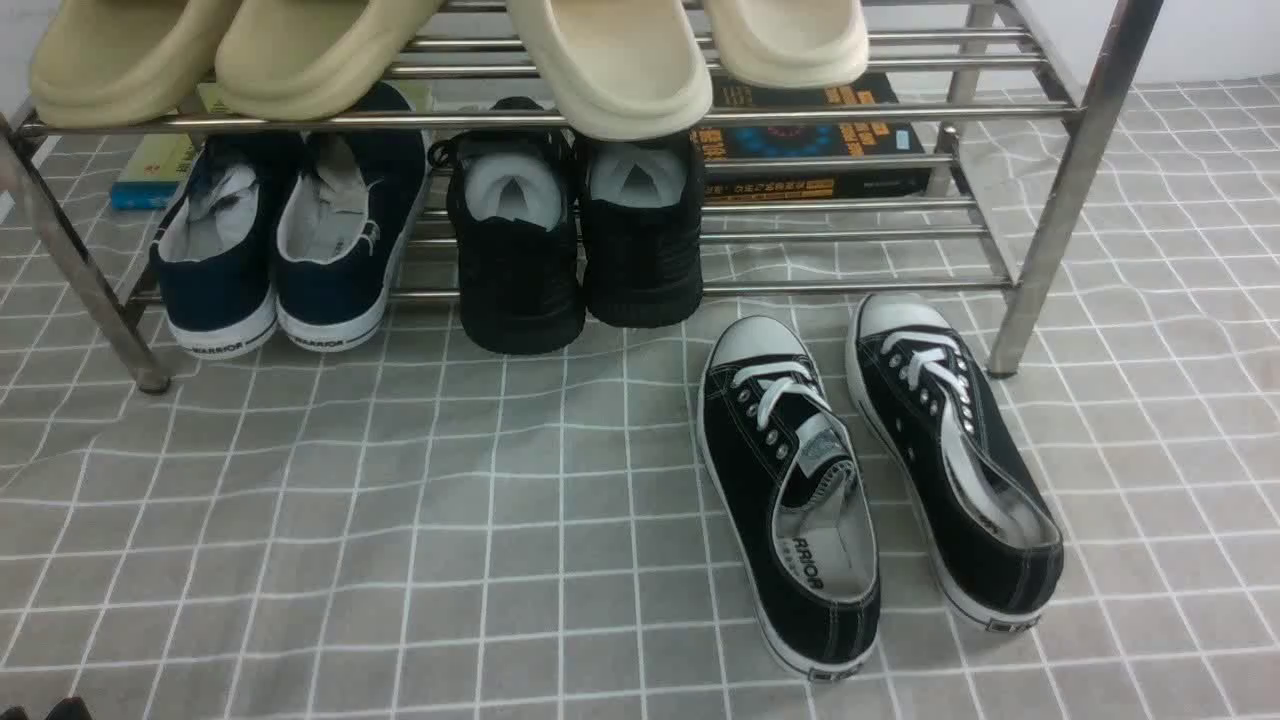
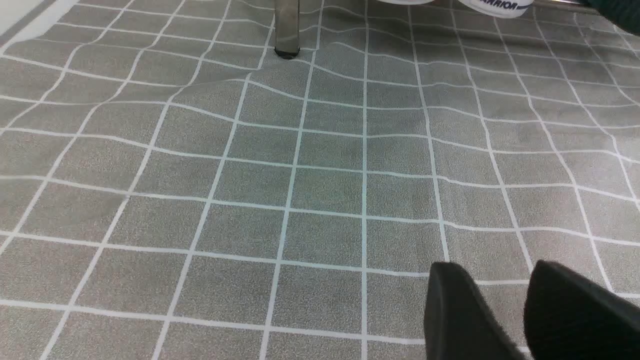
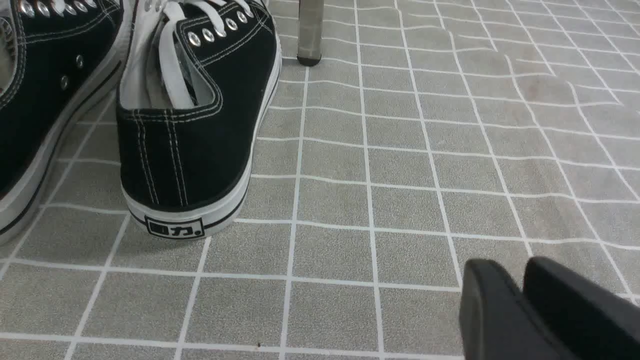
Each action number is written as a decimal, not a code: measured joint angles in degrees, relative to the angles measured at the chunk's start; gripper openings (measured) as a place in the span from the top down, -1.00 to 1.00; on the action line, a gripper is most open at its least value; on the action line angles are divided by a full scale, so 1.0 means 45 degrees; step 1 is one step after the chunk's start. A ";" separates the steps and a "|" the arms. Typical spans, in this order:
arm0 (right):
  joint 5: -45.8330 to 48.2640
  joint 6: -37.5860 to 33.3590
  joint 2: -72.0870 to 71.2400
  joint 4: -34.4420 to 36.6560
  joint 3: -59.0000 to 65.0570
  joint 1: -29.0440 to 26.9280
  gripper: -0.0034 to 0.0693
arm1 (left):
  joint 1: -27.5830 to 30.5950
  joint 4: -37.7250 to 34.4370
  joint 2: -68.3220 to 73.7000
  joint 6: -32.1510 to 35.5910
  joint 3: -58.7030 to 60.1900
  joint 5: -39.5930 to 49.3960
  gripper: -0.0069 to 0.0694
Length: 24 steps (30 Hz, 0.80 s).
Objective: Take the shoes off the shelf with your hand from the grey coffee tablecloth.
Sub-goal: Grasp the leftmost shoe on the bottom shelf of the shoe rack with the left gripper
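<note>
Underneath everything, grey coffee tablecloth point(image 1: 400, 520), wrinkled. On it the shelf point(image 1: 1075, 170), two tiers of steel tubes. Lower tier, far left — the shoes point(image 1: 335, 275), navy, heels outward, just beside black mesh sneakers point(image 1: 575, 250). Low over bare cloth, left gripper point(image 2: 497, 272), fingers parted, holding nothing — right gripper point(image 3: 510, 267) slightly open near a black lace-up sneaker point(image 3: 195, 125).

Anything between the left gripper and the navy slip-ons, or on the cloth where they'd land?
Nothing visible. Bare grey cloth lies between the left gripper and the navy shoes, whose heels stick out past the shelf's lower front tube. The slippers sit on the tier above.
</note>
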 joint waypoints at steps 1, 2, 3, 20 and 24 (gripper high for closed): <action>0.0000 0.0000 0.0000 0.0000 0.0000 0.0000 0.56 | 0.0000 0.0000 0.0000 0.0000 0.0000 0.0000 0.19; 0.0000 0.0000 0.0000 0.0000 0.0000 0.0000 0.56 | 0.0000 0.0000 0.0000 0.0000 0.0000 0.0000 0.19; 0.0000 0.0000 0.0000 0.0000 0.0000 0.0000 0.55 | 0.0000 0.0000 0.0000 0.0000 0.0000 0.0000 0.19; 0.0000 0.0000 0.0000 0.0000 0.0000 0.0000 0.53 | 0.0000 -0.0123 0.0000 -0.0402 0.0000 -0.0052 0.19; 0.0000 0.0000 0.0000 0.0000 0.0000 0.0000 0.52 | 0.0000 -0.3012 0.0000 -0.3582 0.0071 -0.0366 0.19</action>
